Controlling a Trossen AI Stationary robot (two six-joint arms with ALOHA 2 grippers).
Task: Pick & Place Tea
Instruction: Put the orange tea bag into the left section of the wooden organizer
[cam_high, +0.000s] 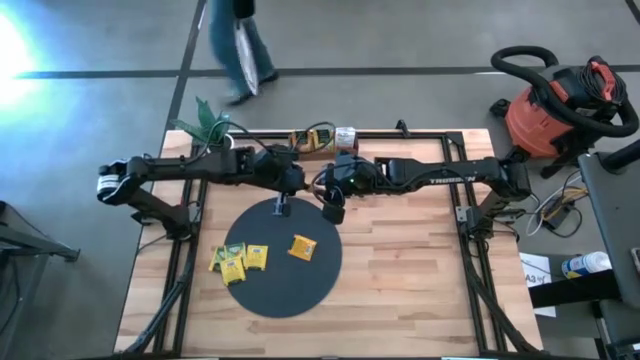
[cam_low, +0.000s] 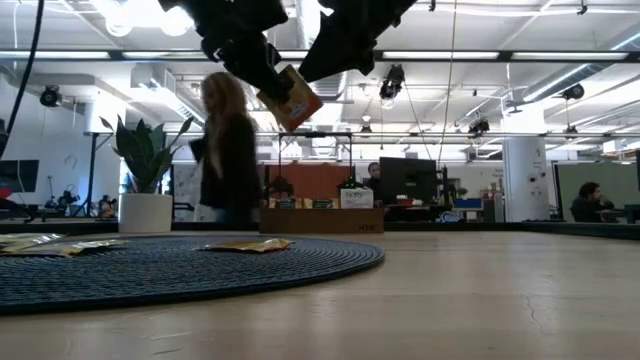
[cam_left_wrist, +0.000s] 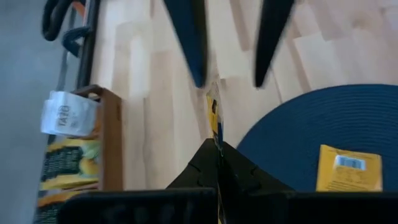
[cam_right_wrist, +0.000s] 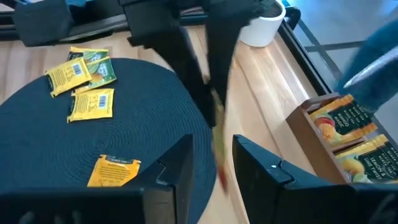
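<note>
The left pincer (cam_high: 283, 205) is pinching an orange tea-bag packet (cam_low: 292, 98) edge-on above the far rim of the black round mat (cam_high: 300, 290), its long axis hanging downward. The right pincer (cam_high: 331, 210), fingers apart and empty, is hovering just right of it. Four other packets (cam_high: 238, 260) are lying on the mat's near-left part.

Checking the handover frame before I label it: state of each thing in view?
left gripper: shut on a tea packet, above the mat's far edge
held tea packet: in the air, tilted
right gripper: open, beside the held packet
orange packet: flat on the mat, alone
yellow and green packets: flat on the mat, clustered
black round mat: flat on table
wooden tray: at the table's far edge, holding packets
</note>
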